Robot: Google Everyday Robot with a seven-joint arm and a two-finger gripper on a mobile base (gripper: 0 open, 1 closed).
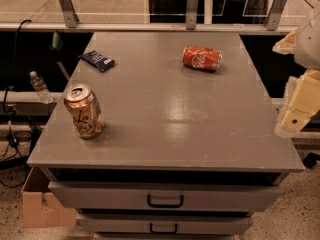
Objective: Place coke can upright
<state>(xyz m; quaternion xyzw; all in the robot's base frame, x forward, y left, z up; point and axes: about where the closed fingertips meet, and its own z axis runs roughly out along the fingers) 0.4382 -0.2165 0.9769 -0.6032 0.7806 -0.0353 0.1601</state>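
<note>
The red coke can (202, 58) lies on its side at the far right of the grey table top (165, 119), its silver top pointing right. My gripper (299, 111), a cream-coloured piece, hangs at the right edge of the view, beyond the table's right edge. It is well to the right of the can and nearer the front, and it holds nothing that I can see.
A gold-brown patterned can (83, 111) stands upright at the front left. A dark blue packet (98, 60) lies at the far left. A water bottle (39, 86) and a cardboard box (40, 204) sit off the table's left side. Drawers (165, 199) are below the top.
</note>
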